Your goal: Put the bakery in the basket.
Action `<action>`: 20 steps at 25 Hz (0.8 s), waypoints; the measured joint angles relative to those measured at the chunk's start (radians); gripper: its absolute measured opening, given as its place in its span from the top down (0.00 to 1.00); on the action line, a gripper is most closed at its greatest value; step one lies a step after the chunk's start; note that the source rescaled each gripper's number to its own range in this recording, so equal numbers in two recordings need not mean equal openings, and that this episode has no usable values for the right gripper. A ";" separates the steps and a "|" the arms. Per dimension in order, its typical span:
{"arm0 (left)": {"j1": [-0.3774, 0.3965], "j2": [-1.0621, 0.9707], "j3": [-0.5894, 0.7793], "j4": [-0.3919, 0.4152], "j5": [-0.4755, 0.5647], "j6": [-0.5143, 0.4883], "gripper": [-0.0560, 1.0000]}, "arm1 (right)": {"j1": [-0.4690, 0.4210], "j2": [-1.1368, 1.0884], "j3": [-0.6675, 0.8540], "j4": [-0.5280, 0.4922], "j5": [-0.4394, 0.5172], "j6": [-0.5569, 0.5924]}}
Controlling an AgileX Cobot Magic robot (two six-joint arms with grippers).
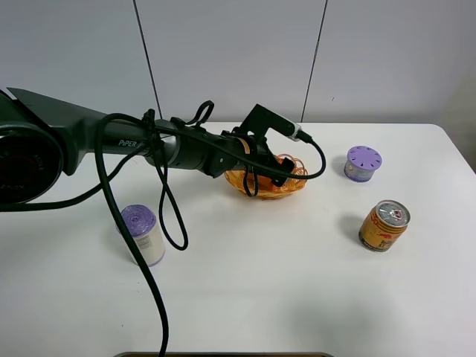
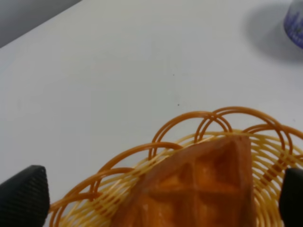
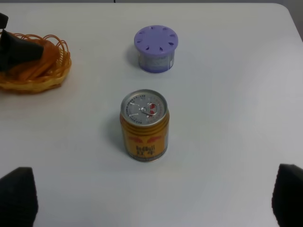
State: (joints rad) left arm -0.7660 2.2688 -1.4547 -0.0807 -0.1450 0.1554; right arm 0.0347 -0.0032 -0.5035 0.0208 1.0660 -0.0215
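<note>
Orange-brown bakery [image 2: 199, 189], a waffle-like wedge with a gridded top, lies inside the basket [image 2: 189, 117], its pointed end toward the looped rim. In the left wrist view the two dark fingers [image 2: 23, 196] of the left gripper [image 2: 156, 196] stand wide apart, one on each side of the bakery, and neither appears to touch it.

In the high view the left arm [image 1: 186, 149] reaches across the white table [image 1: 297, 282] from the left, and the left gripper [image 1: 275, 169] hangs directly over the basket [image 1: 286, 187], hiding most of what lies inside. A black cable [image 1: 167, 216] loops down from the arm over the table.

The right gripper [image 3: 154, 198] shows only in its own wrist view. Its black fingertips [image 3: 16, 196] sit at the two lower corners of that picture, spread wide with nothing between them but bare table. Ahead of it stands an orange-gold drink can [image 3: 144, 125], upright with its pull tab up. Beyond the can is a small clear container with a purple lid [image 3: 155, 47].

In the high view the can stands on the right side of the table, nearer the front edge than the container, and both are well apart from the basket. On the left side a white cylinder with a purple top [image 1: 141, 234] stands upright, near the hanging cable loop.
</note>
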 joint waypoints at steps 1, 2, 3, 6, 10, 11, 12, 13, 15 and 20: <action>0.000 -0.001 0.000 0.000 0.002 0.004 0.02 | 0.000 0.000 0.000 0.000 0.000 0.000; 0.000 -0.003 0.000 0.000 0.003 0.009 0.02 | 0.000 0.000 0.000 0.000 0.000 0.000; 0.000 -0.008 0.000 0.000 0.009 0.012 0.02 | 0.000 0.000 0.000 0.000 0.000 0.000; 0.000 -0.043 0.001 0.000 0.039 0.024 0.02 | 0.000 0.000 0.000 0.000 0.000 0.000; 0.000 -0.134 0.002 0.017 0.104 0.039 0.02 | 0.000 0.000 0.000 0.000 0.000 0.000; 0.000 -0.162 0.002 0.026 0.126 0.041 0.02 | 0.000 0.000 0.000 0.000 0.000 0.000; 0.000 -0.190 0.002 0.036 0.145 0.041 0.02 | 0.000 0.000 0.000 0.000 0.000 0.000; 0.000 -0.213 0.002 0.045 0.155 0.042 0.02 | 0.000 0.000 0.000 0.000 0.000 0.000; 0.005 -0.265 0.002 0.062 0.180 0.043 0.02 | 0.000 0.000 0.000 0.000 0.000 0.000; 0.049 -0.373 0.002 0.099 0.268 0.043 0.02 | 0.000 0.000 0.000 0.000 0.000 0.000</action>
State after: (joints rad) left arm -0.7174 1.8955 -1.4528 0.0188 0.1228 0.1980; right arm 0.0347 -0.0032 -0.5035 0.0208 1.0660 -0.0215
